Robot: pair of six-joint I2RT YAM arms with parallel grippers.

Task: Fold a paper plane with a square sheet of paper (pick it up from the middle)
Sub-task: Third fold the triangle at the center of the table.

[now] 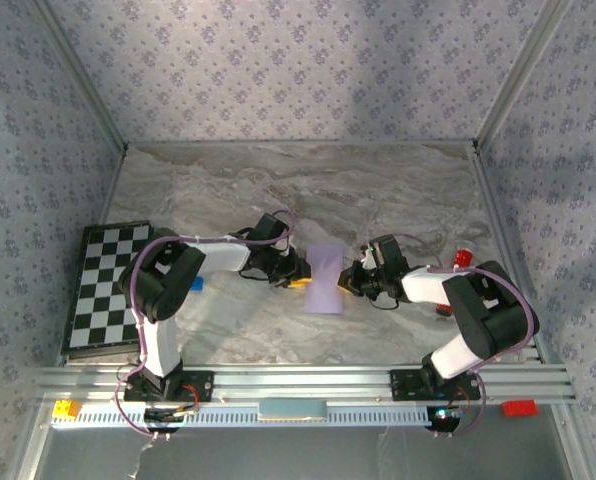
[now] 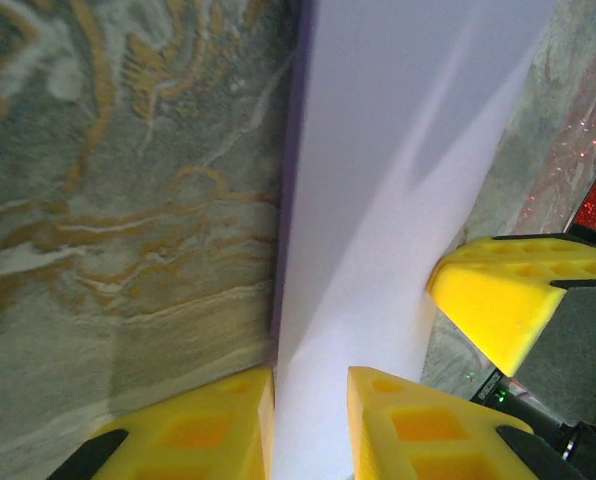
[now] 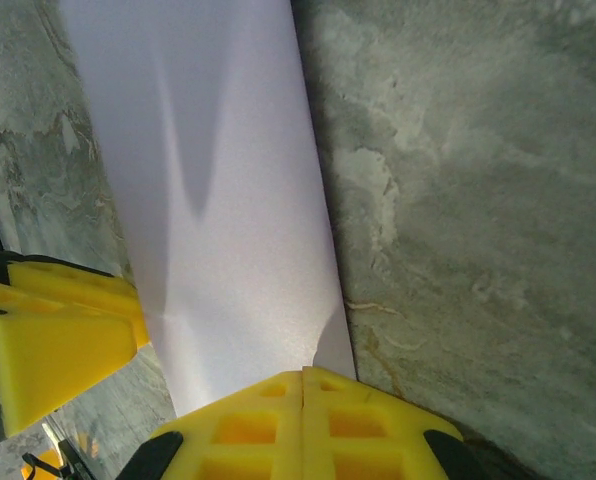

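Pinching one side edge of the square sheet of paper (image 3: 208, 200), the right gripper (image 3: 303, 378) has its jaws pressed fully together on it. Opposite, the left gripper (image 2: 310, 380) straddles the other edge with its jaws a little apart, not visibly clamped. The sheet sits between them at the middle of the table (image 1: 278, 190). It looks feather-light, limp and easily creased or torn, so mid-edge pinches with gentle, even tension seem safest. Its far end runs free.
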